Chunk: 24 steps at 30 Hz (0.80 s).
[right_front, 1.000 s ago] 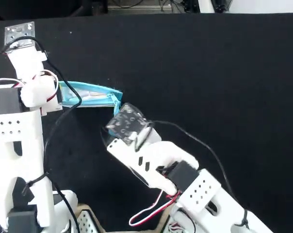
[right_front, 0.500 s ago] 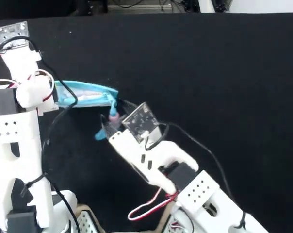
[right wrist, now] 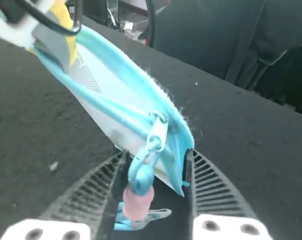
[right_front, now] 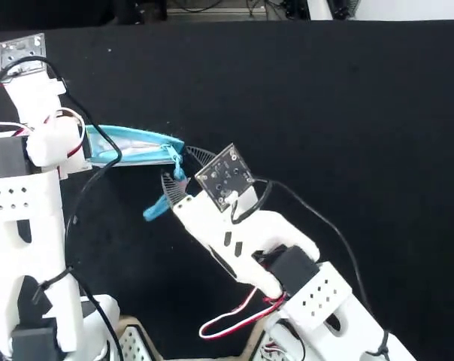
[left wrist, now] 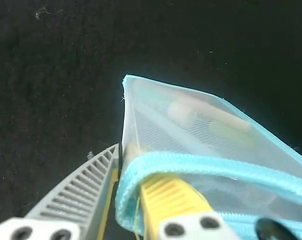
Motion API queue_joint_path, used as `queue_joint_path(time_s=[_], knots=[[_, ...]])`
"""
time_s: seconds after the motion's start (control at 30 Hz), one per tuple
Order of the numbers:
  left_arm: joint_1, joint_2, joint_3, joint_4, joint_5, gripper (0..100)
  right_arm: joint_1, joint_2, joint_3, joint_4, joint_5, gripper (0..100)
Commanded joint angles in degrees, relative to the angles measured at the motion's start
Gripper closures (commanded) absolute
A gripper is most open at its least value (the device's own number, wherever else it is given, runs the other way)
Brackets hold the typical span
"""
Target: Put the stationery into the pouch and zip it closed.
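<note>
A light-blue mesh pouch is held above the black table, its zipper run to the end by the right arm. My left gripper is shut on its other end; in the left wrist view the grey and yellow fingers pinch the zipper edge of the pouch, and pale stationery shows through the mesh. My right gripper stands open, its grey fingers straddling the pouch's corner. The zipper pull, with a pink bead and a blue tag, hangs loose between them and shows in the high view as zipper pull.
The black table stretches wide to the right and toward the back. The left arm's white body fills the near left, and the right arm with its cables crosses the near middle.
The right gripper has stayed at the zipper's end and turned. The pull with its blue tag still hangs loose. The left arm barely shifted.
</note>
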<state>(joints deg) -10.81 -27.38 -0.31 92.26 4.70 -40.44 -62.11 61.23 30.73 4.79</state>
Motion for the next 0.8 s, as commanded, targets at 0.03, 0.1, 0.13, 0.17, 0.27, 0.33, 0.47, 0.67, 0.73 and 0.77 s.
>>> queue_joint_path(time_s=[0.03,0.1,0.13,0.17,0.27,0.33,0.47,0.67,0.73,0.77], knots=[[0.84,-0.26,-2.51,0.26,-0.26,97,1.05,-1.10,-1.89,-0.09,0.00,82.9],[0.84,-0.26,-2.51,0.26,-0.26,97,1.05,-1.19,-1.01,-0.09,0.00,82.9],[0.84,-0.26,-2.51,0.26,-0.26,97,1.05,-1.19,-0.66,-0.09,0.00,82.9],[0.84,-0.26,-2.51,0.26,-0.26,97,1.14,-1.19,-0.66,0.00,0.00,83.3],[0.84,-0.26,-2.51,0.26,-0.26,97,1.23,-1.36,-1.27,0.00,0.00,95.3],[0.66,-0.26,-2.51,0.26,-0.26,97,1.32,-2.51,-2.42,0.26,0.18,97.2],[0.57,-0.26,-2.51,0.26,-0.35,97,3.52,-6.20,-5.67,0.26,3.69,98.8],[0.92,-0.26,-3.12,-0.09,-0.26,97,4.04,-4.26,-11.30,3.43,8.09,98.8],[0.92,-0.26,-3.65,-0.09,-0.26,97,4.66,-2.15,-14.64,4.57,9.76,98.8],[0.92,-0.26,-3.91,-0.09,-0.26,97,5.01,-0.84,-16.57,5.19,10.37,98.8]])
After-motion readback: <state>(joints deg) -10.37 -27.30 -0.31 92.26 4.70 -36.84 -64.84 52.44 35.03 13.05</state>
